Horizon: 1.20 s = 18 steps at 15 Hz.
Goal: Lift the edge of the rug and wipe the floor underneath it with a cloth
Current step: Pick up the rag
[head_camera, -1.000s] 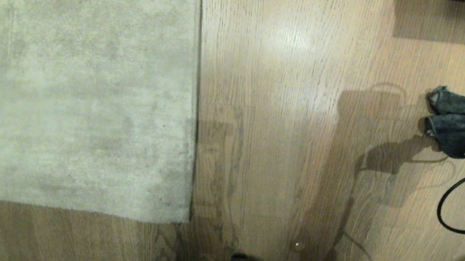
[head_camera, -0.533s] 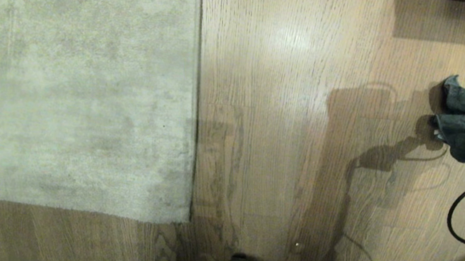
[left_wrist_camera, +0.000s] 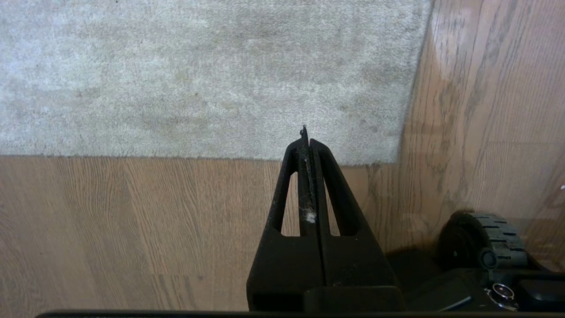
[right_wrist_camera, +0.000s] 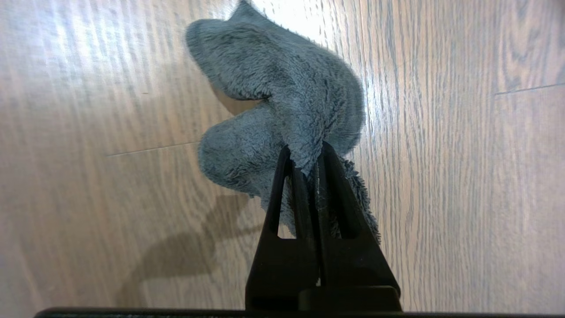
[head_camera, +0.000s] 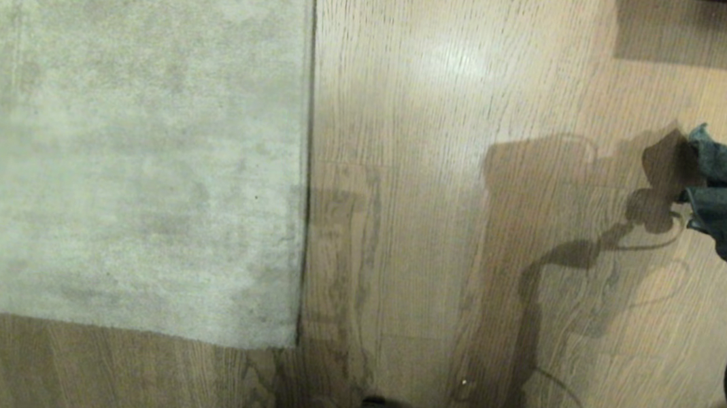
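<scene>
Wood floor (head_camera: 449, 173), right hand (right_wrist_camera: 304, 152) clenched on cloth (right_wrist_camera: 282, 101) — rug edge (head_camera: 304, 156) well apart

The floor (head_camera: 447, 193) is light brown wood-grain planks with dark streaks and a slight sheen; a pale glare spot sits at the upper middle of the head frame. A pale grey-beige mottled rug (head_camera: 112, 127) lies flat on it, filling the upper left and centre left. Its straight edge (head_camera: 306, 156) runs down the frame to a square corner at lower centre-left. Bare planks show below the rug and across the whole right half, crossed by soft shadows.
</scene>
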Motion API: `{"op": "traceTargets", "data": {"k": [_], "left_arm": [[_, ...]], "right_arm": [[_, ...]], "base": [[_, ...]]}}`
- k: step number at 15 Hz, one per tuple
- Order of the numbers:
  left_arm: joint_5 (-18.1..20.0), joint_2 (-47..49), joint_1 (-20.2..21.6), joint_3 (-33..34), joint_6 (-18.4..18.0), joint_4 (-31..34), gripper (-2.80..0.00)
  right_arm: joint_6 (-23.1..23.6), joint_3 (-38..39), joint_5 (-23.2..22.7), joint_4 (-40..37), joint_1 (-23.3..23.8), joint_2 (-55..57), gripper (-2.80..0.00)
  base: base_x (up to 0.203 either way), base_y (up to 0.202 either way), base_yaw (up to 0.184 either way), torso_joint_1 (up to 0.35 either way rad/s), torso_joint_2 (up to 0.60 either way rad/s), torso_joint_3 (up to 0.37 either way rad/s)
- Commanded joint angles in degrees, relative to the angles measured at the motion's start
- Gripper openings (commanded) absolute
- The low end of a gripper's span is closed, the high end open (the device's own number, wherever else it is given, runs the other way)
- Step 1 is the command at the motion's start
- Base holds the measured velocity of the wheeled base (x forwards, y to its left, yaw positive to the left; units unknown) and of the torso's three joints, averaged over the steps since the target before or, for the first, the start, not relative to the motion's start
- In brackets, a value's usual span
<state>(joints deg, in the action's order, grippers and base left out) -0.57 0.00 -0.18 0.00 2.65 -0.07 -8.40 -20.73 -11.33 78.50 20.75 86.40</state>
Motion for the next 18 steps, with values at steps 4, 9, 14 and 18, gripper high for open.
{"op": "traceTargets", "data": {"k": [4, 9, 14, 18], "left_arm": [[0.0, 0.1, 0.0, 0.0, 0.1, 0.0, -2.80], [0.0, 0.1, 0.0, 0.0, 0.1, 0.0, -2.80], [0.0, 0.1, 0.0, 0.0, 0.1, 0.0, -2.80], [0.0, 0.1, 0.0, 0.0, 0.1, 0.0, -2.80]], "right_arm": [[0.0, 1.2, -0.1, -9.2, 0.0, -13.5, -2.80], [3.1, 2.3, -1.0, -20.4, 0.0, -25.2, -2.80], [3.5, 2.1, -1.2, -29.8, 0.0, -32.9, -2.80], [3.5, 1.9, -1.1, -35.0, 0.2, -38.9, -2.80]], "base": [[0.000, 0.000, 0.000, 0.000, 0.00, 0.000], [0.000, 0.000, 0.000, 0.000, 0.00, 0.000], [0.000, 0.000, 0.000, 0.000, 0.00, 0.000], [0.000, 0.000, 0.000, 0.000, 0.00, 0.000]]}}
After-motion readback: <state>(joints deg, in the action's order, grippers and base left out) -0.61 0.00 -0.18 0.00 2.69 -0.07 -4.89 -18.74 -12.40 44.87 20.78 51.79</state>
